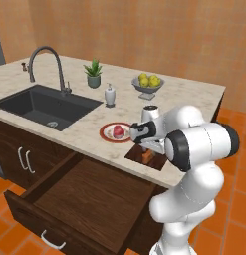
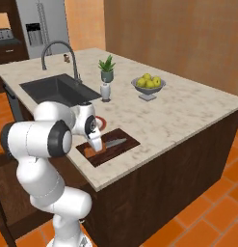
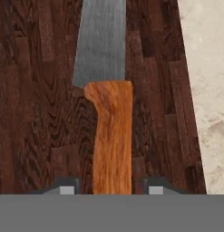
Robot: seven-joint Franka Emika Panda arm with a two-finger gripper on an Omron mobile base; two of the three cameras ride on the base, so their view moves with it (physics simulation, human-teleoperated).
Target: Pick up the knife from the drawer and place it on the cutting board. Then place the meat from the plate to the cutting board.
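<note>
The knife [image 3: 111,136], with its orange-brown handle and grey blade, lies flat on the dark cutting board [image 3: 41,113] at the counter's near edge. My gripper [image 3: 109,189] hangs just above the handle, and each fingertip stands a little off its side, so it is open. From the right base, the blade [image 2: 115,143] points away from the gripper [image 2: 99,148] along the board [image 2: 125,136]. Just left of the board [image 1: 136,153], the red-pink meat [image 1: 118,131] sits on the white plate [image 1: 105,132]. The drawer [image 1: 84,199] below is pulled out wide.
The open drawer juts out below the counter edge in front of the base. A dark sink [image 1: 42,107] with a curved faucet [image 1: 47,62] lies to the left. A soap bottle [image 1: 110,94], a potted plant [image 1: 93,73] and a grey bowl of yellow fruit [image 1: 148,84] stand behind the plate.
</note>
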